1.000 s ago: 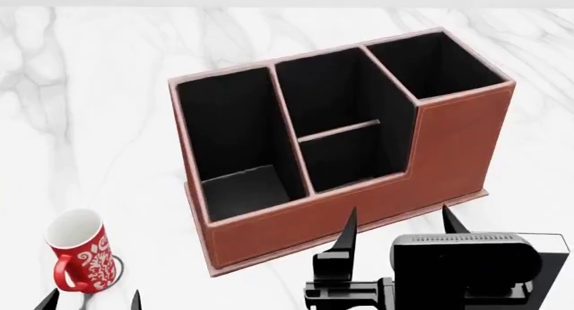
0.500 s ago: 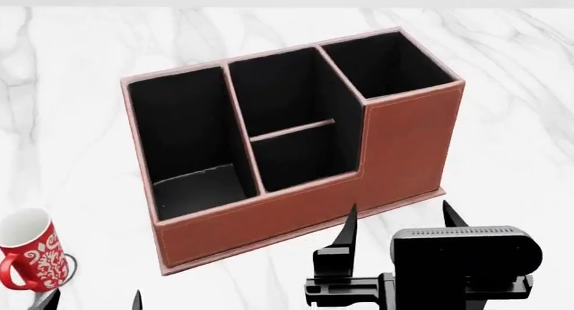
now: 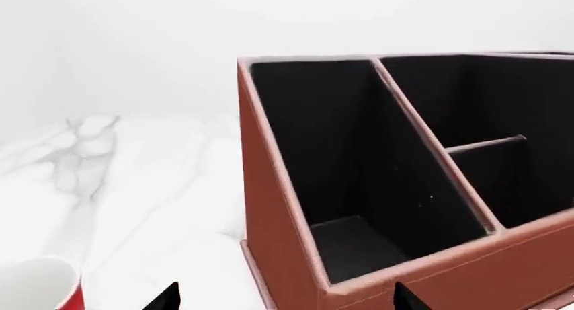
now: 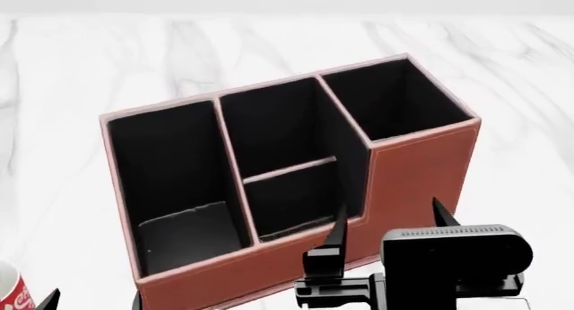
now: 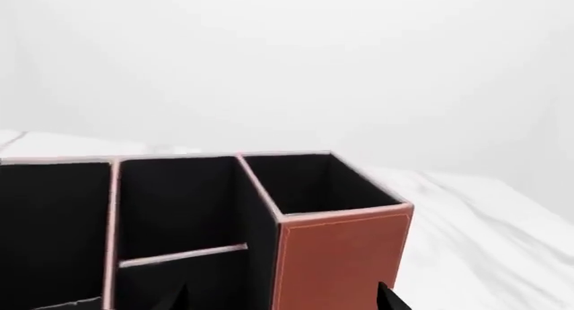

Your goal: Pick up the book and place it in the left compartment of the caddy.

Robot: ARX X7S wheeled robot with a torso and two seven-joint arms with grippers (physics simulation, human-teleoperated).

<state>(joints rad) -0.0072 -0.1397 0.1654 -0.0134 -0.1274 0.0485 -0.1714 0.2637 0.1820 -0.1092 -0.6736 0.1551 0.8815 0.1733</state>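
Both grippers hover low at the near edge, empty, tips spread apart: the right gripper before the caddy, the left gripper by the mug. The left compartment is empty; no book shows.

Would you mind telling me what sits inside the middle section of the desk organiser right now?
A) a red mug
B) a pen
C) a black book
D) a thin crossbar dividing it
D: in the head view, the organiser has a thin pale crossbar spanning its middle section, which otherwise looks empty; only part of the red mug shows, outside it on the table.
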